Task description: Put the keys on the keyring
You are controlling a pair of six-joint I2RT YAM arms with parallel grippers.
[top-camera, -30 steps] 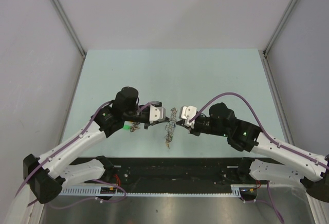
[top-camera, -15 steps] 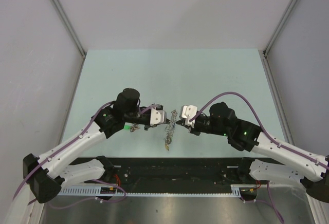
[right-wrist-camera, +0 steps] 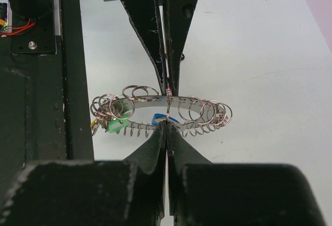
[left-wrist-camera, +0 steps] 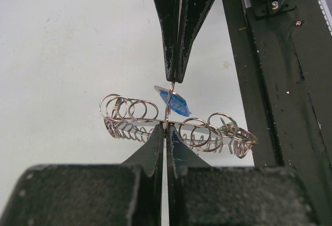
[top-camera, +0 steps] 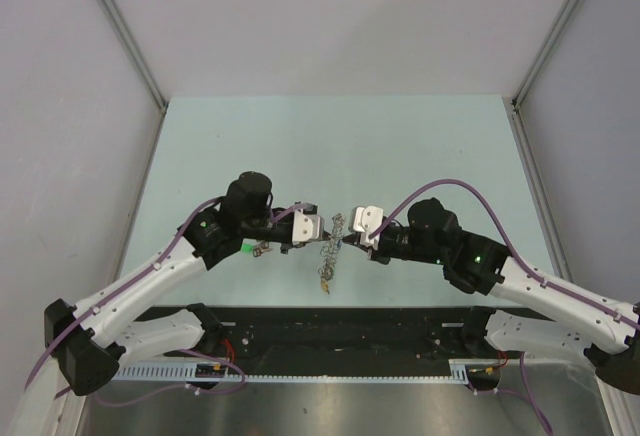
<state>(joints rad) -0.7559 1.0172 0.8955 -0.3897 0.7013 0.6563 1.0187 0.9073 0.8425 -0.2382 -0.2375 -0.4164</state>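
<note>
The keyring (top-camera: 331, 248) hangs above the table between my two grippers, a silver band (left-wrist-camera: 199, 126) fringed with small split rings. My left gripper (top-camera: 325, 233) is shut on its rim (left-wrist-camera: 167, 130). My right gripper (top-camera: 345, 239) faces it, shut (right-wrist-camera: 167, 126) on the thin split ring of a blue-tagged key (left-wrist-camera: 175, 103) that stands across the band (right-wrist-camera: 146, 97). A green tag (right-wrist-camera: 116, 126) and a yellow one (right-wrist-camera: 95, 125) hang at one end of the keyring. More keys (top-camera: 258, 248) with a green tag lie on the table, partly hidden under my left arm.
The pale green table (top-camera: 400, 146) stretches behind the grippers, closed in by grey walls on both sides. The black base rail (top-camera: 330, 321) runs along the near edge just below the hanging keyring.
My left gripper has shifted slightly right and down with the keyring; the right gripper has barely moved. Both stay shut.
</note>
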